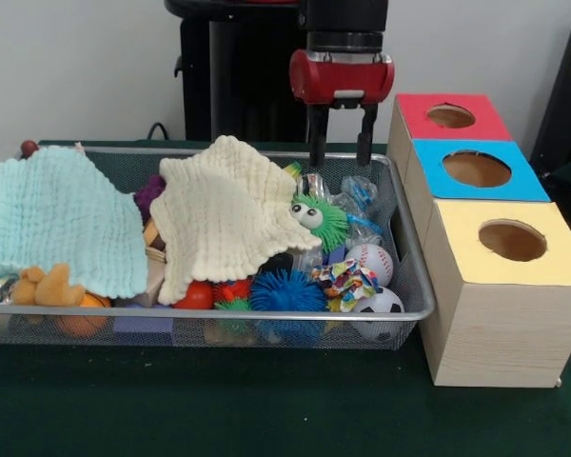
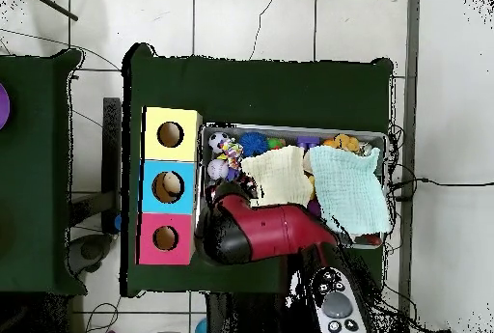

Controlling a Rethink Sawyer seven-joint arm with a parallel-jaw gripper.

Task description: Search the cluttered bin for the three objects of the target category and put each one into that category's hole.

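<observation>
A wire mesh bin [image 1: 266, 313] holds a jumble of toys. A cream cloth [image 1: 228, 214] and a mint cloth [image 1: 62, 224] cover much of it. Showing at the right end are a green fuzzy toy with eyes [image 1: 319, 217], a baseball [image 1: 369, 261], a soccer ball [image 1: 382, 305] and a blue spiky ball [image 1: 285, 290]. My gripper [image 1: 341, 157] hangs open and empty at the bin's far right corner. In the overhead view the red arm [image 2: 275, 233] hides the fingers. Whatever lies under the cloths is hidden.
Three wooden boxes stand in a row beside the bin, each with a round hole: red top [image 1: 449, 116], blue top [image 1: 476, 169], yellow top [image 1: 512, 241]. An orange plush [image 1: 43, 286] lies at the bin's left front. Green cloth [image 1: 266, 409] covers the table.
</observation>
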